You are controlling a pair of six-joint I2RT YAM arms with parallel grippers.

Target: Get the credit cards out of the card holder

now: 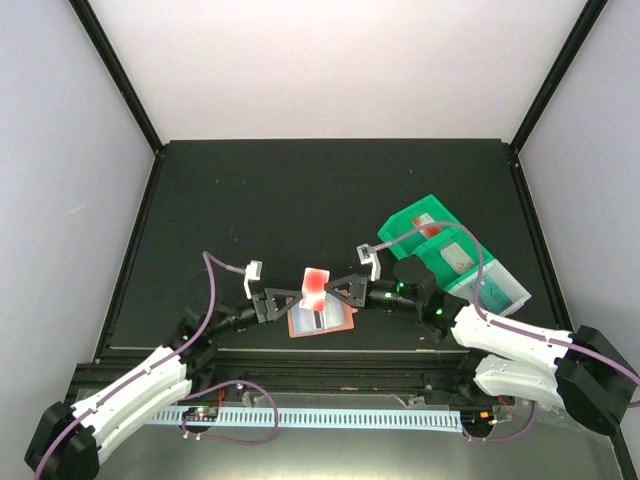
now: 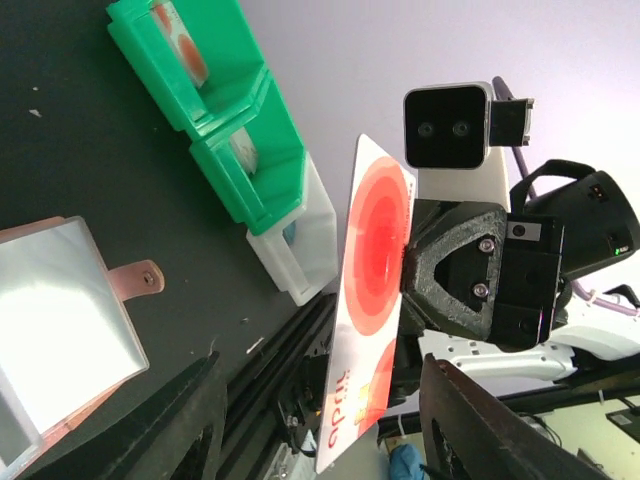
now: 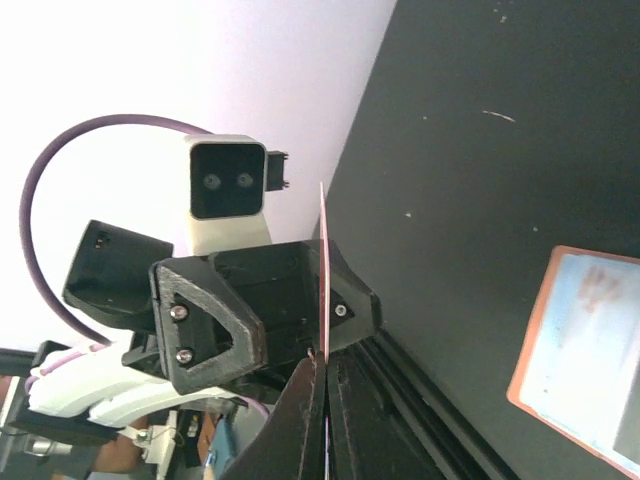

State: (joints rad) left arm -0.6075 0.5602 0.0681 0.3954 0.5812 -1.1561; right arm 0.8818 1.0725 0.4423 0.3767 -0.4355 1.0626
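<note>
We see a black table (image 1: 250,200) with both arms reaching in from its near edge and meeting at the middle. At the right side stands a green bin (image 1: 404,228) with a pale tray (image 1: 505,295) touching its near end. Flat things lie in their compartments, too small for us to name.

Close to the near edge, just under the spot where the arms meet, the card holder (image 1: 322,320) lies open on the table. Its pale inner pocket faces up inside a salmon border, and its snap tab (image 2: 138,279) sticks out to one side.

A red-and-white card (image 1: 316,283), white with red circles, is held up in the air between the two tools, apart from the holder. In the right wrist view we see it edge-on.

The right gripper (image 3: 323,372) is clamped tight on one end of that card, its fingers pressed together with the thin edge pinched between them. The left gripper (image 1: 297,297) faces it from the other side. Its fingers (image 2: 185,415) stand spread on either side of the card's free end, with a gap showing on both sides, so we read it as open.
</note>
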